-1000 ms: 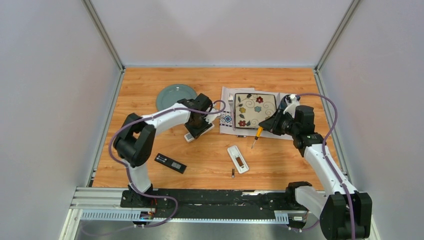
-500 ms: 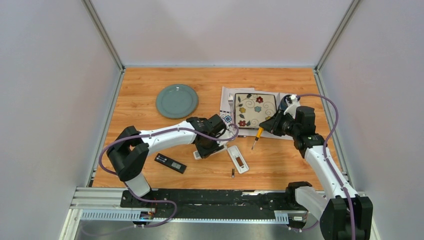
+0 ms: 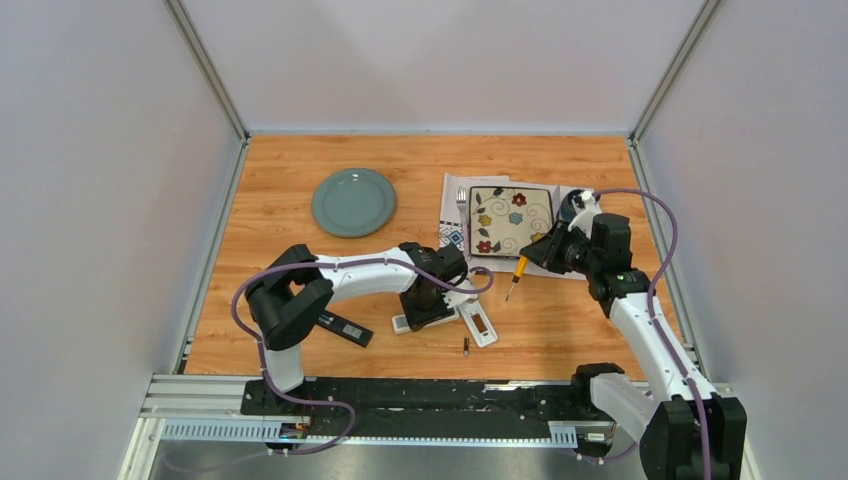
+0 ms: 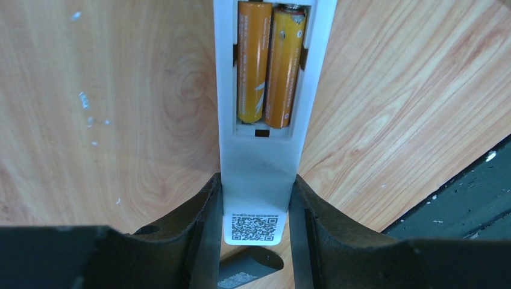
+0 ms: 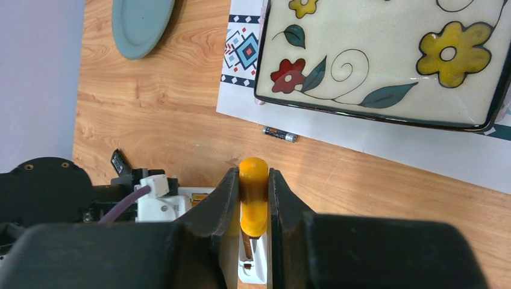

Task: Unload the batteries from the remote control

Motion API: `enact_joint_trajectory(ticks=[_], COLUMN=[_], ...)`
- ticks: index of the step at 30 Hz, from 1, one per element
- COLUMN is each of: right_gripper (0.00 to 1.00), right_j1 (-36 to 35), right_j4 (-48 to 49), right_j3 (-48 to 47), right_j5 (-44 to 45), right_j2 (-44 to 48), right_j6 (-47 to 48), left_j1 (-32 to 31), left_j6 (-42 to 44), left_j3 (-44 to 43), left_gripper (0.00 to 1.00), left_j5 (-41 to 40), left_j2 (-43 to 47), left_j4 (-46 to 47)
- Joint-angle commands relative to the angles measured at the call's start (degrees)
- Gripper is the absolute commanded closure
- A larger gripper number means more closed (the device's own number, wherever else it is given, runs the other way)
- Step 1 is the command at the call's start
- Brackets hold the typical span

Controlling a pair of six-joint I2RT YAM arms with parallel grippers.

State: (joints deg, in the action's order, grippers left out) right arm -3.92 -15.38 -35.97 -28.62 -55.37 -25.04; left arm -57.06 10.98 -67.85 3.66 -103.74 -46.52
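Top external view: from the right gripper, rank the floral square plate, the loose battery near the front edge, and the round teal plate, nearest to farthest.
Measured from the right gripper, which is holding the orange-handled screwdriver:
1. Floral square plate, just behind it and slightly to its left.
2. Loose battery, on the bare wood toward the front edge.
3. Round teal plate, far across on the left side.

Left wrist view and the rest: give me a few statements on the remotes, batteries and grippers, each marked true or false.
1. The left gripper is closed on a white remote. True.
2. That remote's battery bay is empty. False: two orange batteries lie in it.
3. The right gripper holds a fork. False: it grips an orange-handled screwdriver.
4. A loose battery lies beside the floral plate. True.
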Motion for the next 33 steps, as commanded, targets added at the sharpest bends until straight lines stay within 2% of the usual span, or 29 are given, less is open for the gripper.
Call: enact_joint_trajectory(ticks=[1,14,22,28,33], right_gripper=[1.00,1.00,1.00,1.00,1.00], right_j1=[0.41,0.85,1.20,1.20,1.29], right_j4=[0.08,-0.53,-0.97,-0.01,1.92], right_j3=[-2.88,-2.62,-2.71,-2.18,-0.60], right_j5=[1.02,1.55,1.55,0.24,-0.99], right_j2=[1.15,2.29,2.82,2.90,2.55], right_j6=[1.57,1.57,1.57,0.52,-0.80], left_j1=[-1.56,-5.43,-4.91,-3.59,-3.15], left_j6=[1.50,-0.96,-1.05,0.71,0.36], left_j3=[-4.47,-11.68,-9.40,-4.92,-2.46], left_gripper=[0.95,0.95,0.94,0.93,0.87], left_j5=[2.23,9.08,4.69,-0.75,-3.13], left_j2=[-2.34,-2.87,-0.32,0.65,0.65], left_j4=[-2.17,1.61,4.07,1.79,2.22])
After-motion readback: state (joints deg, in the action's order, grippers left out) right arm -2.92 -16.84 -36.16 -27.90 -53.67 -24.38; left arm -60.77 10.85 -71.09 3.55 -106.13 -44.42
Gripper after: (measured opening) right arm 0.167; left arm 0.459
